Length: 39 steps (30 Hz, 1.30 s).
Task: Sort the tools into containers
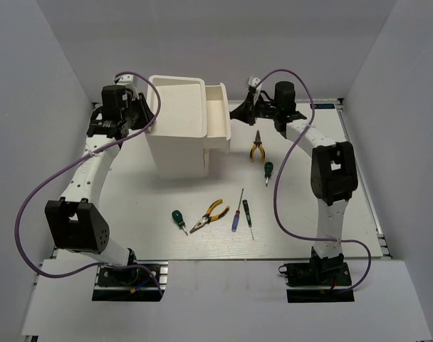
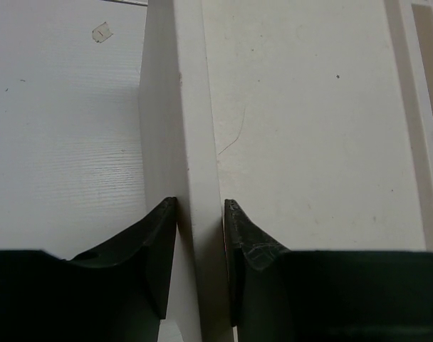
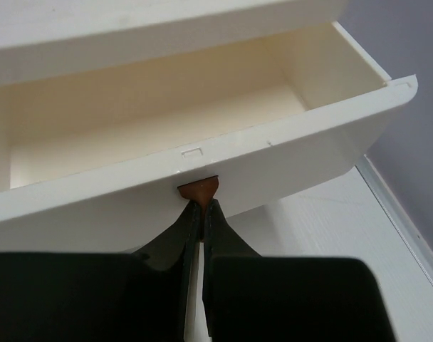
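One risk: right end effector (image 3: 199,206), pressed together at drawer knob (image 3: 199,189), may slip; left end effector (image 2: 200,206) pinches cabinet wall (image 2: 181,107).

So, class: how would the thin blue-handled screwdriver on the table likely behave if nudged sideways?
The blue-handled screwdriver has a slim handle that looks round, so it probably rolls. Its thin shaft looks like stiff metal, unlikely to bend. Lying flat, it cannot tip.
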Motion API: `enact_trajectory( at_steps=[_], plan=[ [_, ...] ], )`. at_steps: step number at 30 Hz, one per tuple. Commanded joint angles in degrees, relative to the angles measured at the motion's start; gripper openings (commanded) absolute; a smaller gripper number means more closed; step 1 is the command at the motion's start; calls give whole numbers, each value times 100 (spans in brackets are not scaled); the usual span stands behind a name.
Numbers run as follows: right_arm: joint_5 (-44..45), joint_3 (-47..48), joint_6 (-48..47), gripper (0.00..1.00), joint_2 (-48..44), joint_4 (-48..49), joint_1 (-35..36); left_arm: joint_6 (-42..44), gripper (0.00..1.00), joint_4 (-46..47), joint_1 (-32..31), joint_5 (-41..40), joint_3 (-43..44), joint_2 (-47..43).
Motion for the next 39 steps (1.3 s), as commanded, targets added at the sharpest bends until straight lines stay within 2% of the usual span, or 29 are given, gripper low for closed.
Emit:
enact_trajectory(
  at_steps=[1,5,6,7,8,9,10,11,12,15,16,17,19,20,21,22,23,24,25,26,27,28,29,32,35,39],
  plan=[
    [319,-263,-524,0,-284,-492,-205,18,37,-106,-105,364,100,-63],
    [310,-298,-402,0,-355,-616,-267,18,38,-106,-105,363,100,-63],
    [310,-298,-340,27,-390,-616,-258,18,41,-54,-105,363,100,-63],
    [371,-281,-314,46,-416,-685,-258,18,48,-53,-105,363,100,-63],
    [685,-255,-331,65,-451,-956,-249,18,59,-53,-105,363,100,-63],
    [827,-63,-514,77,-495,-1420,-249,18,76,-53,-105,363,161,-11],
    [985,0,-637,81,-495,-1598,-249,18,82,-53,-105,363,162,-10],
    [1640,53,-656,81,-513,-1974,-249,18,87,-53,-105,285,240,-10],
    [1933,105,-560,81,-530,-2161,-284,18,92,-53,-105,284,336,-10],
    [3022,202,-551,71,-522,-2767,-319,79,95,-167,-105,161,608,-10],
    [3200,255,-620,57,-478,-2908,-328,79,95,-220,-105,100,679,-10],
    [3454,290,-665,48,-461,-3327,-354,149,95,-220,-105,-22,828,-10],
    [3762,160,-892,37,-451,-3507,-337,229,91,-273,-52,-128,952,-88],
    [3869,124,-954,34,-434,-3690,-311,394,86,-334,-52,-233,1031,-176],
    [4174,63,-981,33,-417,-3762,-293,483,52,-334,-52,-234,1032,-177],
    [4247,123,-999,33,-338,-3823,-285,588,31,-448,-52,-339,1127,-273],
    [4335,167,-964,33,-242,-4146,-276,772,18,-666,-130,-505,1233,-326],
    [4475,220,-946,33,-180,-4236,-267,773,11,-764,-131,-507,1234,-413],
    [4555,368,-903,36,-5,-4489,-249,773,9,-826,-131,-402,1129,-484],
    [4599,404,-911,38,40,-4570,-223,852,13,-827,-131,-332,1015,-598],
    [4660,474,-920,40,93,-4623,-214,853,20,-896,-192,-192,875,-834],
    [4774,510,-920,42,189,-4693,-188,853,32,-949,-193,-42,734,-941],
    [4801,554,-902,44,286,-4764,-136,922,57,-1028,-193,229,472,-1133],
    [4898,686,-876,48,506,-4948,-65,993,78,-1081,-246,916,-64,-1442],
    [5134,695,-902,52,672,-4957,32,1046,82,-1081,-298,1286,-479,-1845],
    [5250,748,-762,54,893,-5045,85,994,82,-1187,-403,1540,-681,-2110]
  ],
)
